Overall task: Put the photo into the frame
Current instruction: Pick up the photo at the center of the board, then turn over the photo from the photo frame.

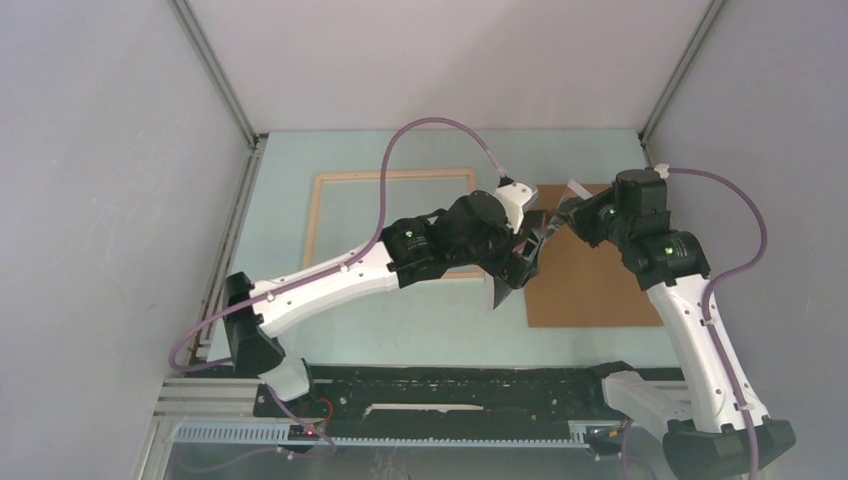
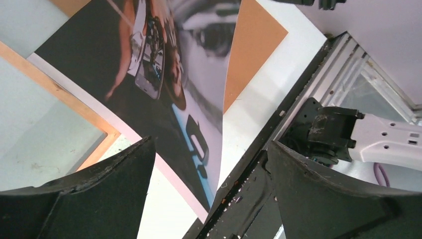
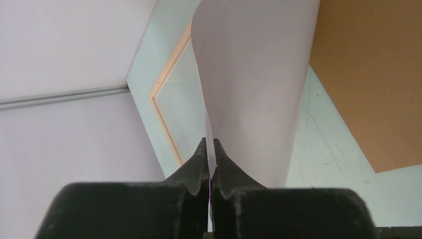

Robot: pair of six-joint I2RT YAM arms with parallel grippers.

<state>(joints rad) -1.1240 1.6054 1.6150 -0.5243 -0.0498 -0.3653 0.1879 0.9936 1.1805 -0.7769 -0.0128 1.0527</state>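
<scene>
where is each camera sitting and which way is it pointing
Top camera: high behind the bases, looking down on the table; the left arm and right arm show.
Left wrist: on the left arm, facing the photo on its printed side; the open left gripper shows.
Right wrist: on the right arm, looking along the right gripper, shut on the photo's pale back.
All three share the frame and brown board.

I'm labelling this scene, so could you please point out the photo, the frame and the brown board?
the photo point(image 2: 164, 114), left wrist view, on its dark printed face.
the frame point(image 1: 430, 173), top external view, on its far wooden rail.
the brown board point(image 1: 590, 280), top external view, on its bare middle.
</scene>
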